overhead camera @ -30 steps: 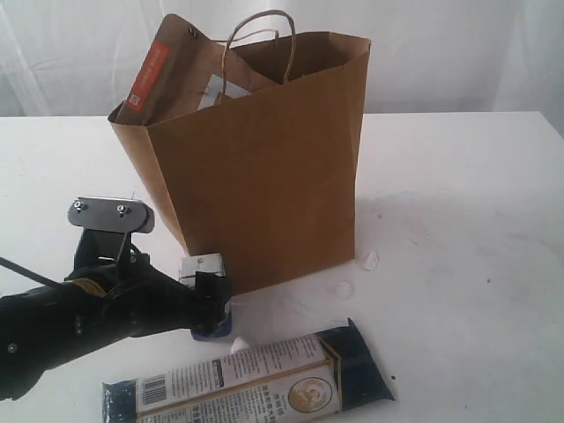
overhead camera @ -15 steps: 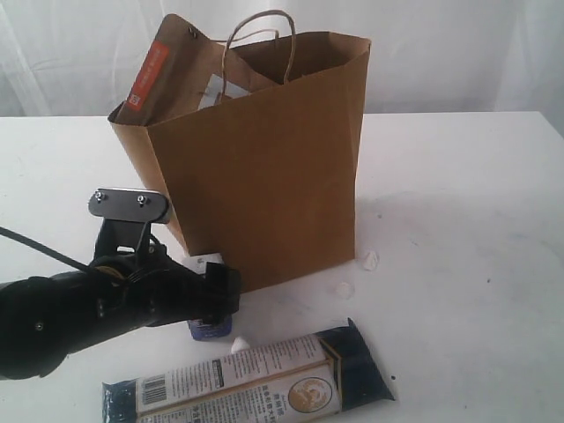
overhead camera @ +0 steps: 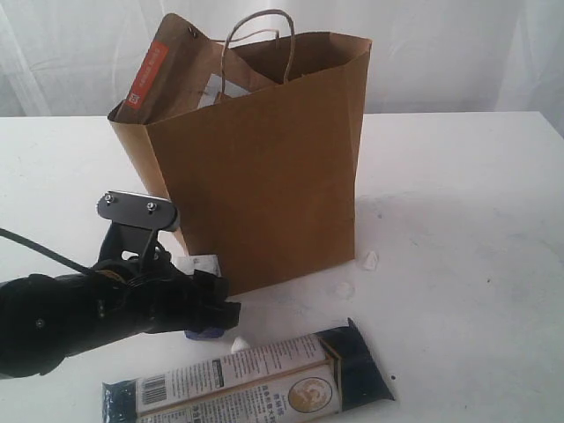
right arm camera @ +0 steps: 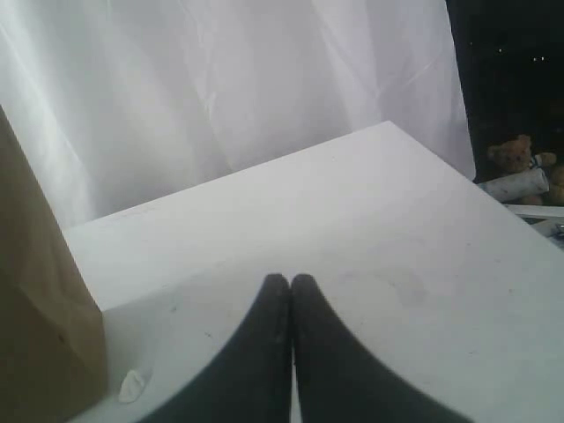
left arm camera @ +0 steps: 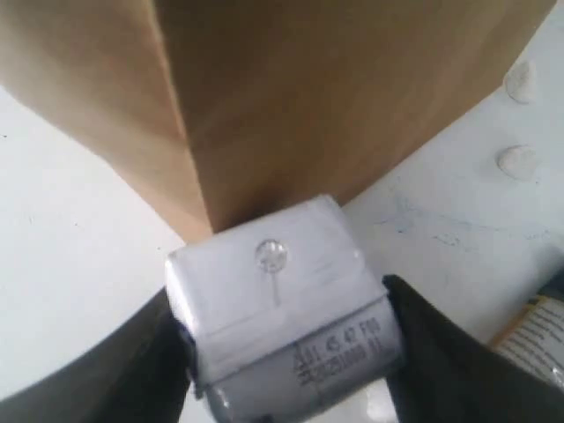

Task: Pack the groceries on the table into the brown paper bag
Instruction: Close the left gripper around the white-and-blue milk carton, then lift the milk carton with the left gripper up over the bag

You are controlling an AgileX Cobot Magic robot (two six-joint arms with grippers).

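My left fingers (left arm camera: 423,370) clasp the small white-blue carton (left arm camera: 278,300) on the table (overhead camera: 458,220), just beside the brown paper bag (overhead camera: 264,176).
Only the left wrist view shows both carton sides touched; my right fingers (right arm camera: 264,352) are pressed together, empty.

One bag (overhead camera: 264,176), one pouch (overhead camera: 172,75), one carton (left arm camera: 282,300), one packet (overhead camera: 256,383)

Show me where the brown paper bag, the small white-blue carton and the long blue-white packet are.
brown paper bag (overhead camera: 264,176), exterior view, on its front panel.
small white-blue carton (left arm camera: 278,291), left wrist view, on its top face.
long blue-white packet (overhead camera: 247,379), exterior view, on its printed middle.
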